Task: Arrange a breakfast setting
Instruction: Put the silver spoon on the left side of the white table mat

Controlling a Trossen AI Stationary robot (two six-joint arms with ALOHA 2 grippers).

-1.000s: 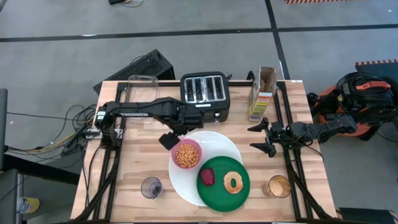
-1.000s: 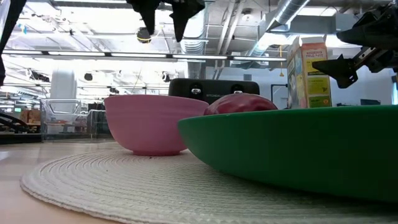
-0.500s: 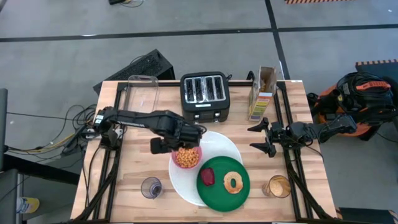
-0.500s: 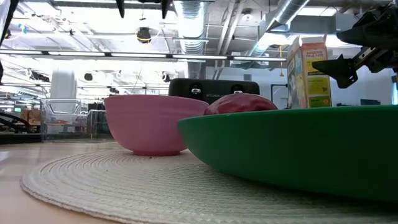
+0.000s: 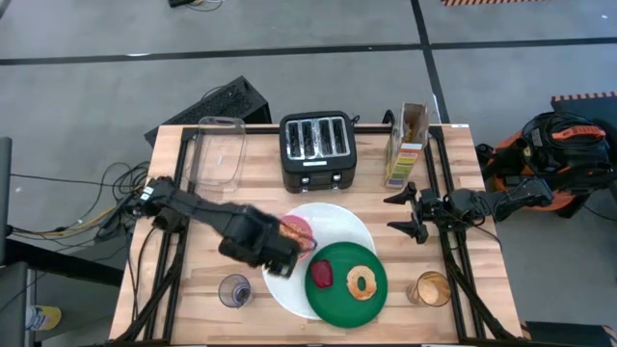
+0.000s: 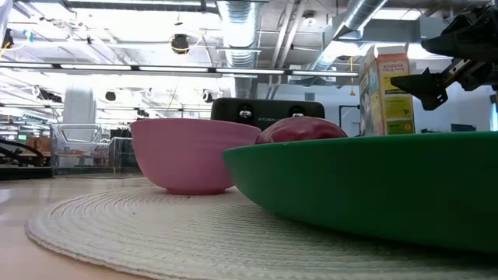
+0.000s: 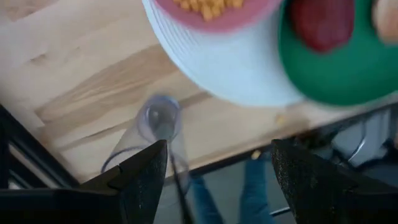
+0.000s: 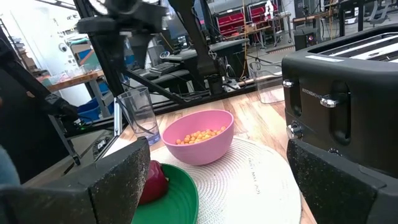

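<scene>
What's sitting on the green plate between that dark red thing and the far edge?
In the high view, a toasted bagel ring lies on the green plate, right of the red food piece.

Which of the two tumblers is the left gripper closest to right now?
The empty clear tumbler at the table's front left, just beside the left gripper; the other tumbler, holding something orange-brown, stands front right.

A black four-slot toaster [image 5: 317,147] sits at the far middle of a light wooden table [image 5: 193,275]. Just beside it, toward one side, lies a clear rectangular container [image 5: 219,149]. On the toaster's other side stands an opened cereal carton [image 5: 407,146]. A black box-like case lies on the grey floor [image 5: 87,87] behind the table.
</scene>
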